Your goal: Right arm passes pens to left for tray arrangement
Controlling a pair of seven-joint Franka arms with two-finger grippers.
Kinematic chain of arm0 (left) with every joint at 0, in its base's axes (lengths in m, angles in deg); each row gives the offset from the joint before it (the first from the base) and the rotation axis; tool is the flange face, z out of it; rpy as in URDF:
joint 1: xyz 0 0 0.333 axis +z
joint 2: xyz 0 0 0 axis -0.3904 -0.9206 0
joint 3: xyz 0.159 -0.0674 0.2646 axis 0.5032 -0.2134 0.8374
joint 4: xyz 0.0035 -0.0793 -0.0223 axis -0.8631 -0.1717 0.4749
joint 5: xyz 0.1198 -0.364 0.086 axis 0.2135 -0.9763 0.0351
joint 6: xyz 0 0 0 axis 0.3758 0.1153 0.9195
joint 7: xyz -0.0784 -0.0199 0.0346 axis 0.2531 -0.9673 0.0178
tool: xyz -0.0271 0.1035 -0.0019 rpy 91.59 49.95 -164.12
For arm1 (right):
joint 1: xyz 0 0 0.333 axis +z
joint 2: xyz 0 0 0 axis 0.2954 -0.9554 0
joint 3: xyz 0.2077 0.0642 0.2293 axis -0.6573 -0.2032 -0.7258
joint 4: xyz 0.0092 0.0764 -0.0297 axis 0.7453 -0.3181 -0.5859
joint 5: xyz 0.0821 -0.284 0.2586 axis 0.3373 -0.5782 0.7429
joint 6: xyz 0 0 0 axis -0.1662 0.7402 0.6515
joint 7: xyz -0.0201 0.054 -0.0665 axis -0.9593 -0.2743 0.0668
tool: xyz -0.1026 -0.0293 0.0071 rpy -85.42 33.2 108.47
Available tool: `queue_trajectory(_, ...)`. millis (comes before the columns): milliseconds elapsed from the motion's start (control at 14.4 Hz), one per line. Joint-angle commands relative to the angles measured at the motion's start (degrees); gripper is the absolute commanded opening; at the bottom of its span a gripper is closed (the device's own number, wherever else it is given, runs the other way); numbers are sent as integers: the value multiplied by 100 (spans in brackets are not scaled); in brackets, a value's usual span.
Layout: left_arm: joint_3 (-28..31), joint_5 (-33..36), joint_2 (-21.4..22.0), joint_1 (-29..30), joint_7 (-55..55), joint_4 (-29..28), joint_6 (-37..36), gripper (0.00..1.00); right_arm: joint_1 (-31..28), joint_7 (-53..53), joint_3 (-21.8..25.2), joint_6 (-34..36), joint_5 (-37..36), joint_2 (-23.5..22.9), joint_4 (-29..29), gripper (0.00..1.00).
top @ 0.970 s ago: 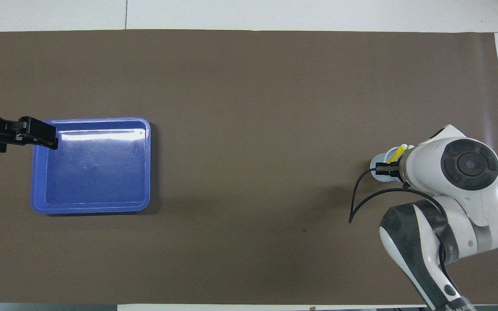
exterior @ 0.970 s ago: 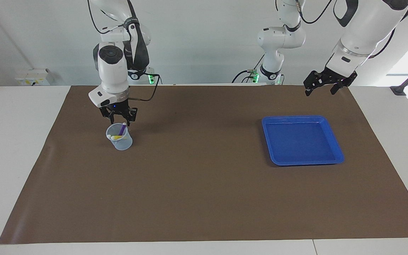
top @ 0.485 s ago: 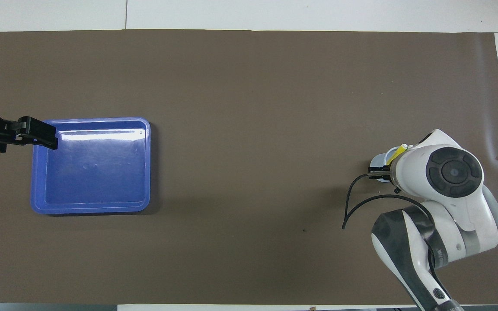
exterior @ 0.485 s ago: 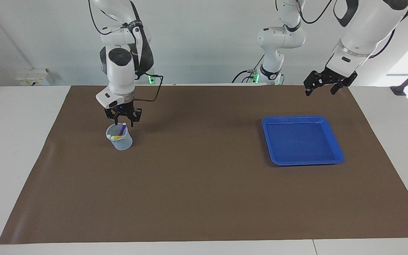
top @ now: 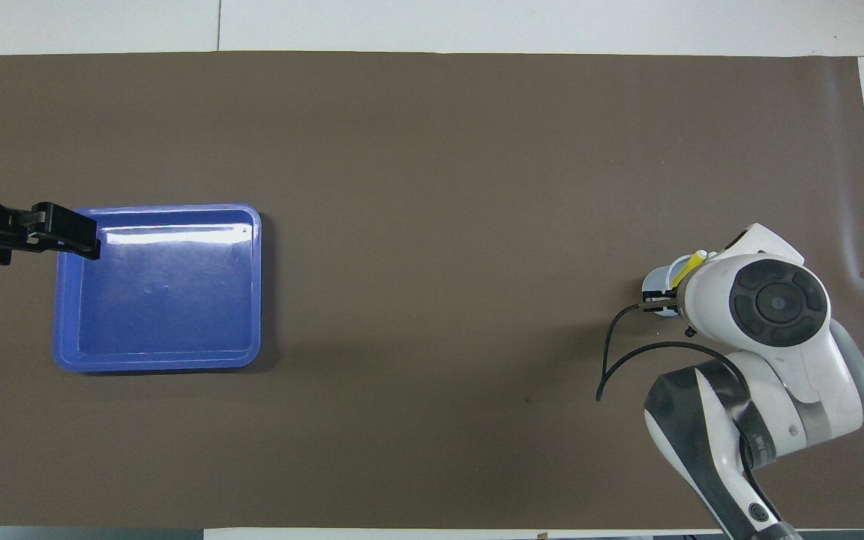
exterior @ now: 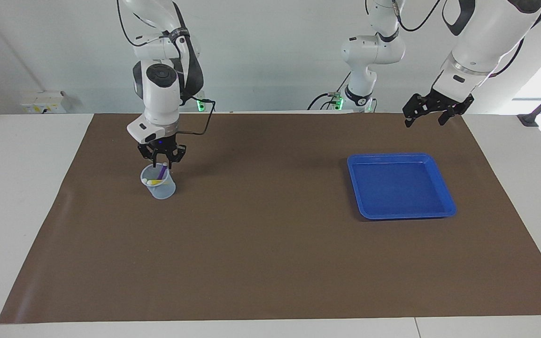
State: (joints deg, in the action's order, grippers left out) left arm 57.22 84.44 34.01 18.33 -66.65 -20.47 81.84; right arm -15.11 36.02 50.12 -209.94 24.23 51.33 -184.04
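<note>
Purple pen (exterior: pixel 162 171) leans out of the translucent cup (exterior: pixel 158 187), its top between the right gripper's (exterior: pixel 162 162) fingertips; I cannot tell whether they have clamped it yet. Green and yellow pens (exterior: pixel 156 181) lie lower in the cup. Best to lift straight up, so the cup stays put. Well toward the left arm's end from the cup sits the empty blue tray (exterior: pixel 448 199), the left gripper (exterior: pixel 424 117) hanging spread above the mat just beside it.
</note>
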Motion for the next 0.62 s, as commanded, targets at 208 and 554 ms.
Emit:
queue_trajectory(208,3,112,132,26,-28,-131,-44,100,-22,85,-34,-61,-148,137,-153,14)
queue_trajectory(554,3,112,132,26,-28,-131,-35,100,-31,138,-34,-61,-130,111,-144,47)
